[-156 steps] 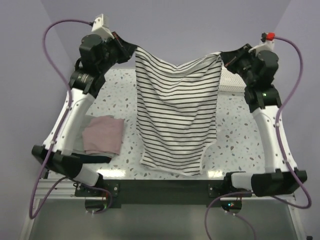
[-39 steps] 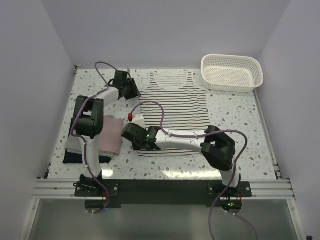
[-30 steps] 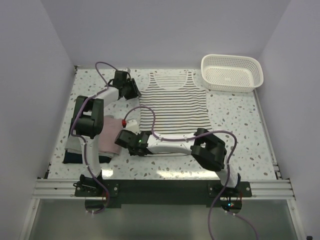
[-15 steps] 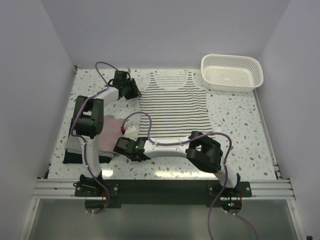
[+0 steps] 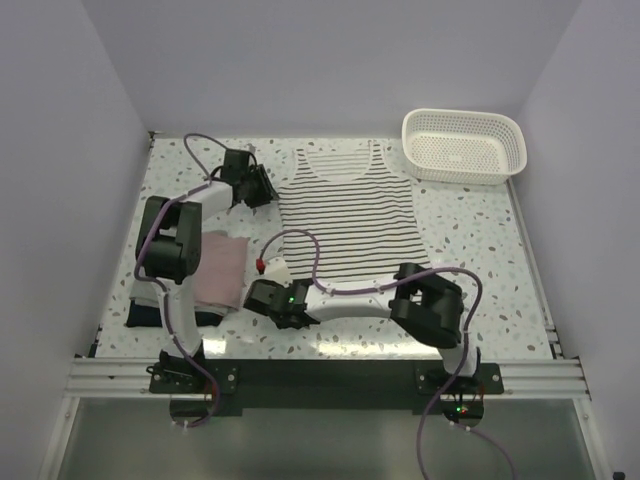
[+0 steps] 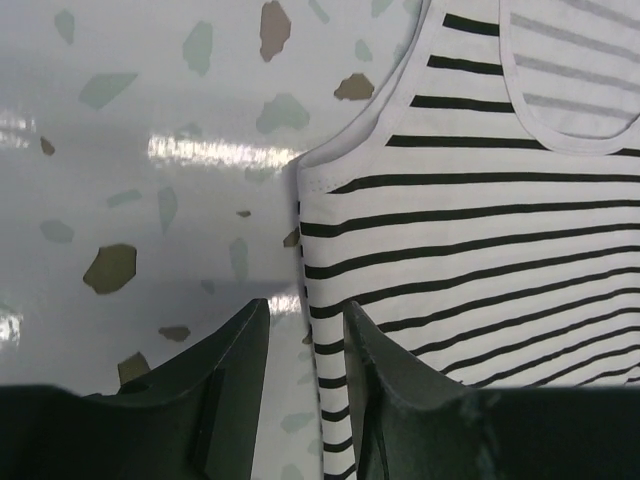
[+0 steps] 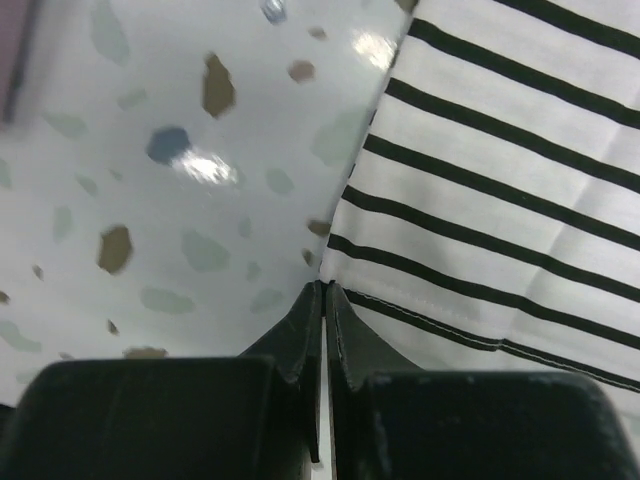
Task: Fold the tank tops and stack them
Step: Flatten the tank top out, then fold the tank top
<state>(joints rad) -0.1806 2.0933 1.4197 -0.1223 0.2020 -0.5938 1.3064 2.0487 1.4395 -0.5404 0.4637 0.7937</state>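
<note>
Striped top: thin cloth, flat on glossy speckled bench
Left end effector: half open, astride side edge
Right end effector: closed at hem corner

worktop: pale, glossy, speckled with grey and brown flecks
middle to far: striped tank top spread flat, neck at the far side, hem at the near side
far right corner: white lattice basket, apart from the striped top
near left: folded dark tank top, with the folded pink tank top lying on it
</note>
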